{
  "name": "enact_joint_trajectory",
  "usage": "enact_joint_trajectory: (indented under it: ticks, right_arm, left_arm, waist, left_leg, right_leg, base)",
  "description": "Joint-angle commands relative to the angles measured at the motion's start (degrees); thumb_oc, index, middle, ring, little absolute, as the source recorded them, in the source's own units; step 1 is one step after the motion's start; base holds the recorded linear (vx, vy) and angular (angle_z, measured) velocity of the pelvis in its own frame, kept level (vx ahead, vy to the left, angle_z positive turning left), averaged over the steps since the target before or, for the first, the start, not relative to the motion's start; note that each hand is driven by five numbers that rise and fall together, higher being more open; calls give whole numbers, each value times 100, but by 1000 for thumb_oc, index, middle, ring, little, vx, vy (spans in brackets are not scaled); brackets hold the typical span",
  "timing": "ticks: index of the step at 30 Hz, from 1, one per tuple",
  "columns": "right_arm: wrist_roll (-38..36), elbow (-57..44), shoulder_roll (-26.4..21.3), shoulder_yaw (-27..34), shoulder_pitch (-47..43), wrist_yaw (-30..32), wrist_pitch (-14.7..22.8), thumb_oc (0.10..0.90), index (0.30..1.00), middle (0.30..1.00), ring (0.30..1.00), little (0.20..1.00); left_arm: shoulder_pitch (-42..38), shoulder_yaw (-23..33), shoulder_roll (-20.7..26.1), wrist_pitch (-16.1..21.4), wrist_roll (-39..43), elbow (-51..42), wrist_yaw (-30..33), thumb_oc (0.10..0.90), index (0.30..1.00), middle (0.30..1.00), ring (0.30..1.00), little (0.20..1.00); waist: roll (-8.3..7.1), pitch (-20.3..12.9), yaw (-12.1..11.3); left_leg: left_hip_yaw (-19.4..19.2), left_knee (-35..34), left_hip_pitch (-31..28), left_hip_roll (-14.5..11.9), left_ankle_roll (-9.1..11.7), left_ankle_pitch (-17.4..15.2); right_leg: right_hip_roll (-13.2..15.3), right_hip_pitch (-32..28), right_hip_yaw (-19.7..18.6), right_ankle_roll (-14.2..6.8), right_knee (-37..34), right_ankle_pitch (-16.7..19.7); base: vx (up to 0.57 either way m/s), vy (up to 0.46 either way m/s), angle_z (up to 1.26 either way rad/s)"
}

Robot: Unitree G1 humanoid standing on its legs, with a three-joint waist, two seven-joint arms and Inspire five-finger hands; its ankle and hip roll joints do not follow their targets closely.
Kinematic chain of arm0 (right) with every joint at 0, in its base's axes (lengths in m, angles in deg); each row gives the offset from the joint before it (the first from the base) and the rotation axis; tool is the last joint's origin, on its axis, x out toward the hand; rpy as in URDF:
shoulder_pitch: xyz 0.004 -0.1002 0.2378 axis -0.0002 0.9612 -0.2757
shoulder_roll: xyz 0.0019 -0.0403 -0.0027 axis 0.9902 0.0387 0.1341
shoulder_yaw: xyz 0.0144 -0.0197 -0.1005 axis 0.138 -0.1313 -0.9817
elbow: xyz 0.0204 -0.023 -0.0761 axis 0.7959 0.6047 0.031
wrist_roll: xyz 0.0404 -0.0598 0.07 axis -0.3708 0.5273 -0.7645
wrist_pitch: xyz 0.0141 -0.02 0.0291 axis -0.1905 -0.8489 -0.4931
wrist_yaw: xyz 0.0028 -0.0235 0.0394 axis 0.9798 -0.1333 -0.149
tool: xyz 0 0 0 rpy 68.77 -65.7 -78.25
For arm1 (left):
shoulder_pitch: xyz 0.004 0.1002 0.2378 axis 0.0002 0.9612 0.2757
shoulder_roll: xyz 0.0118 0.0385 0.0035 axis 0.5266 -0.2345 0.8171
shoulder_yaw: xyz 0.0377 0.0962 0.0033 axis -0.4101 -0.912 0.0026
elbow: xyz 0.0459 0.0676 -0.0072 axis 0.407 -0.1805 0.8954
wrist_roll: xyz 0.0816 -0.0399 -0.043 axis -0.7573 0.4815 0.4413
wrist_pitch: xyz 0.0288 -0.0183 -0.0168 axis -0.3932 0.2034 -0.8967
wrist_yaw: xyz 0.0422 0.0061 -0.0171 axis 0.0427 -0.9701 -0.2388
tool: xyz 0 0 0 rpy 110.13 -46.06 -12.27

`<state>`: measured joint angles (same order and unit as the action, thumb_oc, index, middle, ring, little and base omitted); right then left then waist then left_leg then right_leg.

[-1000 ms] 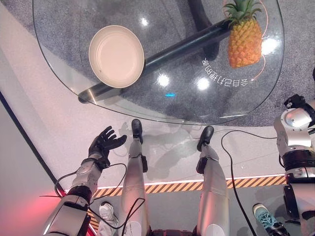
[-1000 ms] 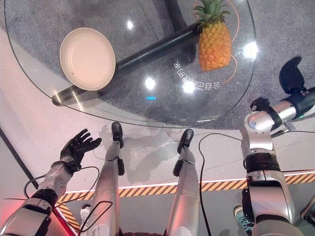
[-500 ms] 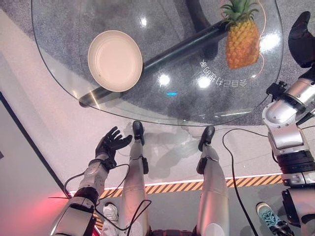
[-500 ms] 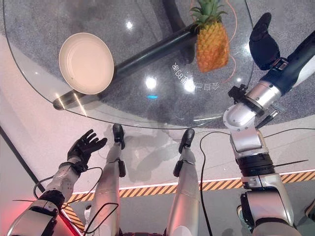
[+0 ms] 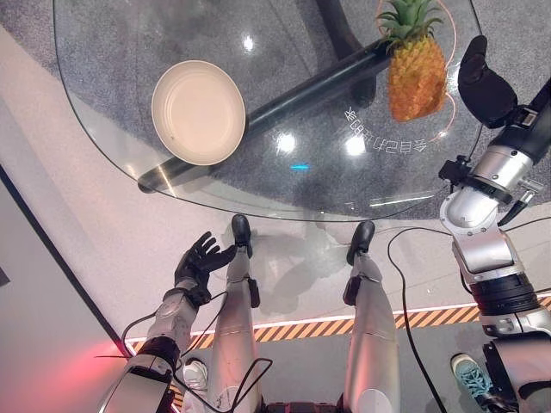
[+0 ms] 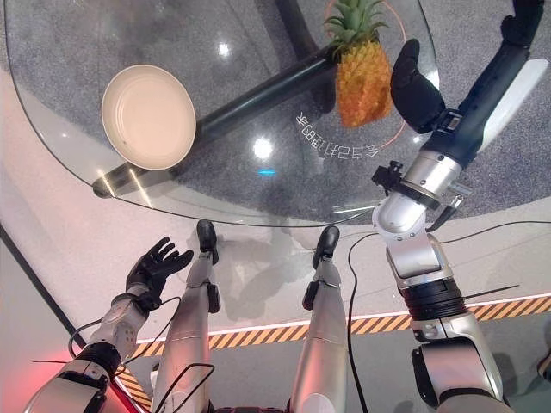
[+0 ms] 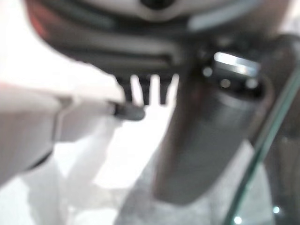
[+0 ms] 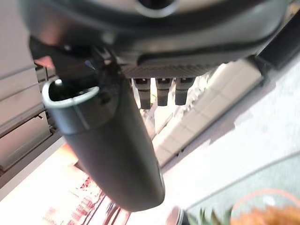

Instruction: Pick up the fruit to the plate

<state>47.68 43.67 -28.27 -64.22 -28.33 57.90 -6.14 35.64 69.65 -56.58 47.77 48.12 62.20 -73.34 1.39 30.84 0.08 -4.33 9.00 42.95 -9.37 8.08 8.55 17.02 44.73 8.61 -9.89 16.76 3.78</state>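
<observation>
While pineapple (image 5: 416,73) lies right of plate (image 5: 197,112), right hand (image 6: 417,88) hovers beside it, fingers straight; left hand (image 5: 200,260) spread open below plate.

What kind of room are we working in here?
Likely a demo or exhibition floor: a round glass table on grey carpet, hazard-striped tape on the floor, and a person's sneaker nearby.

Pineapple (image 5: 416,76) and plate (image 5: 198,112) on the glass table (image 5: 112,151)

The orange-yellow pineapple lies on its side, green crown pointing away, just beside the raised right hand (image 6: 416,90); the empty cream plate lies flat, well apart from it.
</observation>
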Motion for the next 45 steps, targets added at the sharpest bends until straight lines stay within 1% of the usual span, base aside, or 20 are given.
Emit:
enact_joint_trajectory:
  ticks: [1, 4, 11, 14, 16, 21, 24, 26, 29, 33, 38, 41, 45]
  right_arm:
    - [192, -848, -231, 136, -89, -271, 152, 800, 900, 900, 900, 900]
    - [62, -831, -169, 6, -61, -497, 45, 800, 900, 900, 900, 900]
    - [-254, -760, -16, -216, 57, -900, 21, 800, 900, 900, 900, 900]
    - [-138, -793, 40, -297, 34, -943, -126, 800, 900, 900, 900, 900]
    - [-198, -747, 19, -328, -10, -968, -228, 800, 900, 900, 900, 900]
    - [-186, -593, 34, -383, -60, -827, -290, 800, 900, 900, 900, 900]
    - [-91, -518, 48, -380, -56, -684, -428, 800, 900, 900, 900, 900]
    - [166, -430, 14, -374, -53, -458, -546, 800, 900, 900, 900, 900]
    - [142, -312, -12, -370, -92, -336, -713, 800, 900, 900, 900, 900]
    - [193, -49, 38, -404, -125, -78, -813, 800, 900, 900, 900, 900]
    - [142, 248, 97, -421, -201, 150, -822, 800, 900, 900, 900, 900]
    - [85, 382, 96, -438, -263, 216, -898, 800, 900, 900, 900, 900]
    - [-24, 510, 104, -464, -318, 236, -883, 800, 900, 900, 900, 900]
  left_arm:
    - [241, 69, 35, 256, -120, 139, 150, 800, 900, 900, 900, 900]
    - [228, 45, 0, 280, -131, 189, 135, 800, 900, 900, 900, 900]
    - [236, -10, -38, 319, -139, 222, 161, 800, 900, 900, 900, 900]
    - [198, -11, -20, 290, -139, 251, 161, 800, 900, 900, 900, 900]
    - [196, -4, -25, 289, -147, 280, 116, 800, 900, 900, 900, 900]
    - [203, -63, -67, 327, -163, 289, 140, 800, 900, 900, 900, 900]
    - [208, -61, -72, 313, -170, 302, 145, 800, 900, 900, 900, 900]
    - [205, -66, -68, 306, -174, 300, 158, 800, 900, 900, 900, 900]
    - [207, -72, -70, 287, -189, 271, 167, 800, 900, 900, 900, 900]
    - [166, -100, -54, 260, -190, 270, 167, 800, 900, 900, 900, 900]
    - [135, -120, -47, 239, -198, 288, 158, 800, 900, 900, 900, 900]
    - [117, -142, -41, 220, -183, 292, 151, 800, 900, 900, 900, 900]
    - [109, -178, -36, 224, -167, 293, 145, 800, 900, 900, 900, 900]
  waist:
    - [84, -104, 94]
    - [85, -104, 96]
    - [91, -104, 87]
    - [87, -104, 85]
    - [106, -104, 77]
    - [110, -104, 53]
    - [108, -104, 45]
    - [106, -104, 45]
    - [117, -104, 33]
    - [131, -104, 14]
    - [146, -104, -12]
    - [164, -104, -29]
    - [180, -104, -47]
  left_leg:
    - [32, 324, -80, -42, -173, -232]
    - [8, 315, -88, -43, -170, -222]
    - [-9, 301, -89, -49, -164, -200]
    - [-22, 282, -100, -52, -154, -183]
    - [-21, 286, -100, -49, -158, -178]
    - [-21, 283, -96, -55, -152, -178]
    - [-18, 287, -106, -58, -156, -177]
    - [-9, 299, -87, -66, -155, -183]
    - [-8, 301, -83, -65, -158, -187]
    - [6, 310, -75, -61, -164, -193]
    - [25, 333, -52, -58, -173, -200]
    - [32, 320, -61, -51, -173, -197]
    - [35, 303, -60, -49, -177, -194]
  right_leg:
    - [-45, -89, 74, -47, -107, 172]
    - [-28, -94, 82, -43, -127, 181]
    - [-20, -78, 95, -36, -116, 186]
    - [-18, -84, 102, -37, -123, 194]
    - [-16, -80, 97, -31, -119, 196]
    - [4, -78, 124, -38, -116, 197]
    - [8, -81, 128, -36, -102, 199]
    - [15, -56, 125, -44, -84, 201]
    - [24, -48, 129, -52, -78, 204]
    - [39, -46, 134, -57, -85, 213]
    - [56, -29, 138, -58, -65, 217]
    - [62, -37, 144, -60, -73, 219]
    - [76, -30, 158, -62, -80, 227]
  base:
    - [0, 0, 0]
    - [0, 0, 0]
    - [0, 0, 0]
    - [0, 0, 0]
    - [0, 0, 0]
    - [0, 0, 0]
    - [0, 0, 0]
    - [0, 0, 0]
    - [0, 0, 0]
    - [0, 0, 0]
    - [0, 0, 0]
    - [0, 0, 0]
    - [0, 0, 0]
